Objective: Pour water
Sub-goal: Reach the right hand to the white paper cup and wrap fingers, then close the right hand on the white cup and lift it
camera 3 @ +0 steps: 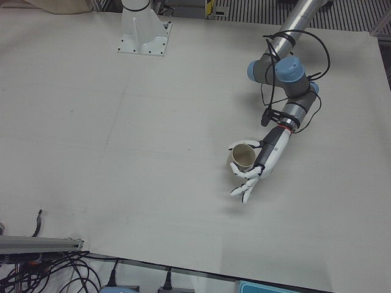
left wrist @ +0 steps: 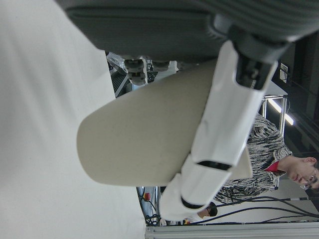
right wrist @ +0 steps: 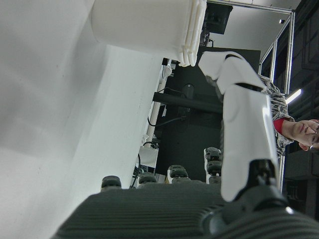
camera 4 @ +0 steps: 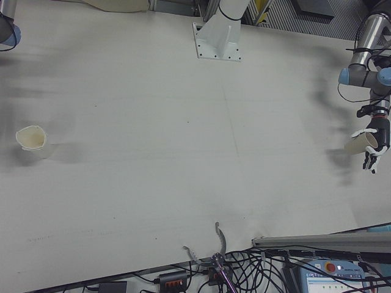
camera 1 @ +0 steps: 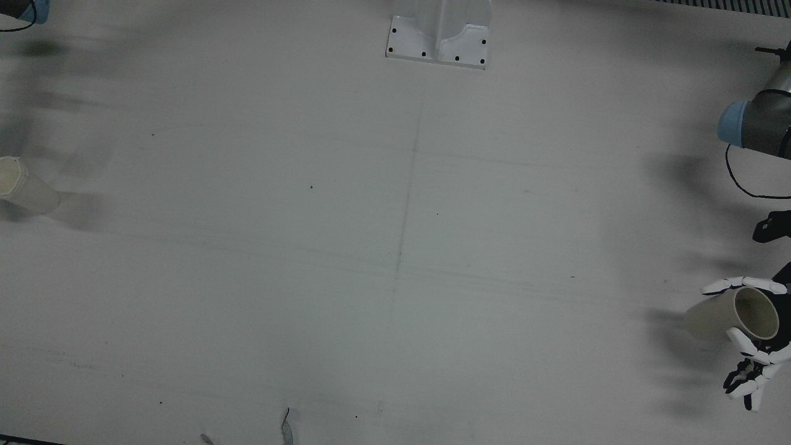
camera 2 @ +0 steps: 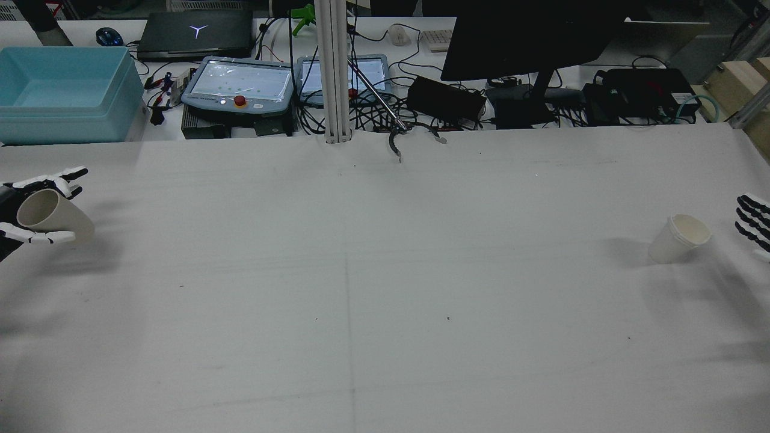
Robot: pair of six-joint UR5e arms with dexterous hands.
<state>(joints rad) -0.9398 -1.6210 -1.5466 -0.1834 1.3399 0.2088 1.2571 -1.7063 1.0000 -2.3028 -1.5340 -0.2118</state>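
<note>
Holding the tan cup (camera 2: 51,218) tilted off the table, the left hand (camera 2: 24,207) is wrapped around it — right hand (camera 2: 753,224) sits empty, fingers spread, beside the standing white cup (camera 2: 680,238), probably the pour target.

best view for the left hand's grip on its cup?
Left-front view: the left hand wraps the tilted cup unobstructed. Rear and front views crop it at the frame edge; right-front shows it tiny; the left hand view is too close.
</note>
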